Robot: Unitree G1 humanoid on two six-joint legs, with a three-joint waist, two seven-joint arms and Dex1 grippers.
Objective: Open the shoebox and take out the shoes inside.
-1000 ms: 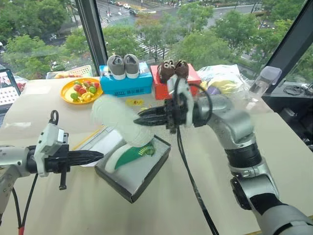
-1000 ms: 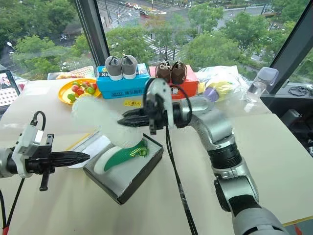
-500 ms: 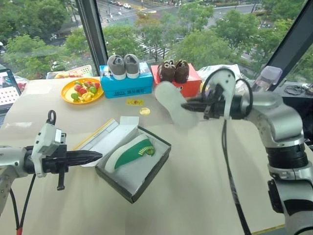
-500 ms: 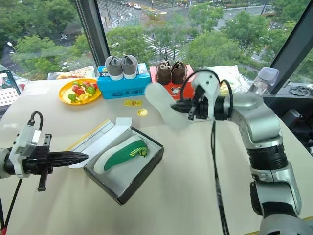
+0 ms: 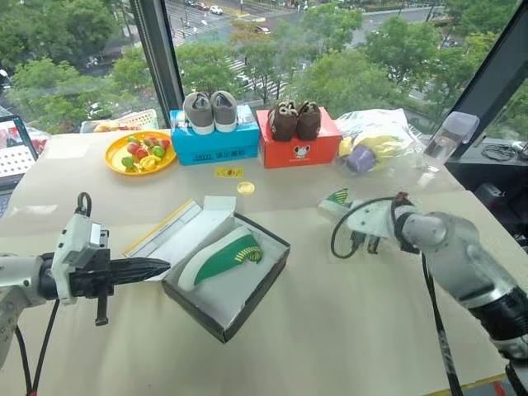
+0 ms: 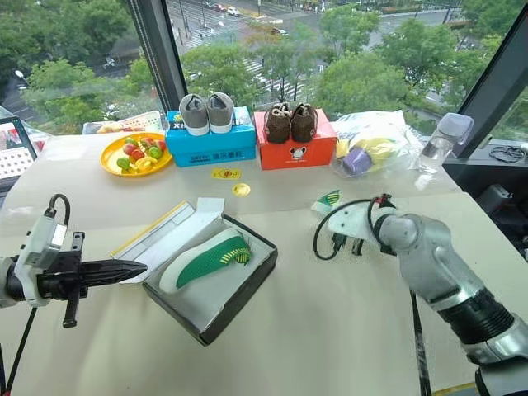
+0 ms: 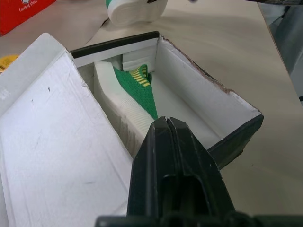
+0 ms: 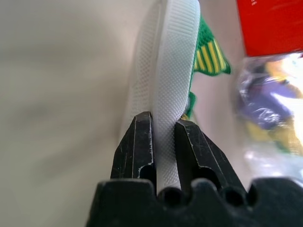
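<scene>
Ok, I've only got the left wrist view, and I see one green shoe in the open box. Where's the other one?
Observer: The right gripper has it. Its jaws are closed on the white sole of the second shoe.
Operator: Where is that, relative to the box?
Observer: To the right of the shoebox, low over the table. I cannot tell whether it touches down.
Operator: Anything behind it to avoid?
Observer: Yes, a red box with a brown pair on top, beside a blue box carrying a grey pair.
</scene>
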